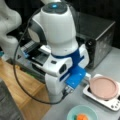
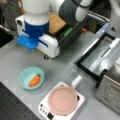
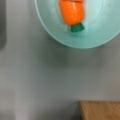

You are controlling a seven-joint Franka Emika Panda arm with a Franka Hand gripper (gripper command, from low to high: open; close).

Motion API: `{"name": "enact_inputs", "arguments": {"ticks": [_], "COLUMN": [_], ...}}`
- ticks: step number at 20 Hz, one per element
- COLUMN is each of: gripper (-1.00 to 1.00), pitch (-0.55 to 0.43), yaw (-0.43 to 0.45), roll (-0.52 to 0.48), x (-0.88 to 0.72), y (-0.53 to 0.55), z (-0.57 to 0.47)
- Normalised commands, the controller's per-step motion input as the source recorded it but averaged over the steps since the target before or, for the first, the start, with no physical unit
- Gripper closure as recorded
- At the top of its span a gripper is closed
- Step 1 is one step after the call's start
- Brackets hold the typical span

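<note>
Lying in a teal bowl (image 2: 31, 78) near the bench's (image 2: 62, 68) front edge, a toy carrot (image 2: 34, 80) shows in both front views and at the wrist view's top; a pink-lidded pan (image 2: 62, 100) sits on a white hotplate (image 2: 45, 106) beside it; whether the fingers are apart or together I cannot tell, as they stay out of sight
</note>
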Motion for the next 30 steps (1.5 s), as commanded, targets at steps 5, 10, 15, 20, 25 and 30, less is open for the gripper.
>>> {"name": "enact_inputs", "arguments": {"ticks": [5, 10, 15, 20, 25, 30], "gripper": [-1.00, -1.00, -1.00, -1.00, -1.00, -1.00], "pitch": [0.131, 0.048, 0.053, 0.022, -0.008, -0.017], "yaw": [0.065, 0.102, 0.091, 0.076, 0.065, 0.095], "roll": [0.151, 0.121, 0.065, 0.099, 0.112, 0.173], "x": [0.39, 0.27, 0.20, 0.17, 0.17, 0.20], "y": [-0.29, -0.24, -0.12, 0.04, -0.02, -0.12], "z": [-0.19, -0.26, -0.23, -0.11, -0.14, -0.08]}}
